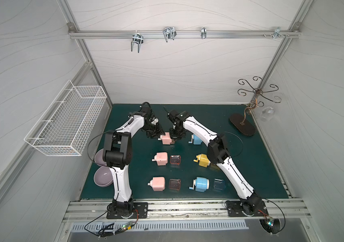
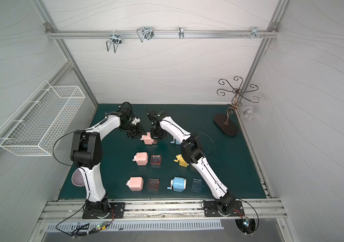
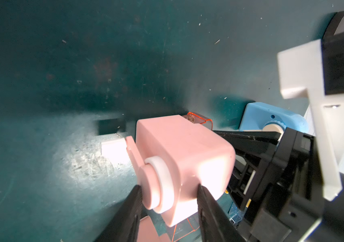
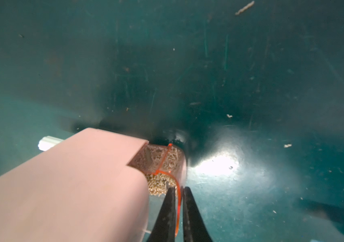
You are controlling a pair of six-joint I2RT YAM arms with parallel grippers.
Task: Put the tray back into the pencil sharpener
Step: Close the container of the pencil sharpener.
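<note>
A pink pencil sharpener stands in the back row of the green mat. My left gripper is shut on its crank end, one finger on each side of the body. The clear orange tray holds shavings and sits partly inside the sharpener's far end, its outer end sticking out. My right gripper is shut on the tray's thin end wall. Both arms meet over this sharpener in both top views.
Two more pink sharpeners each have a loose orange tray beside them. Blue and yellow sharpeners stand to the right. Purple bowls lie left; a wire stand is at the back right.
</note>
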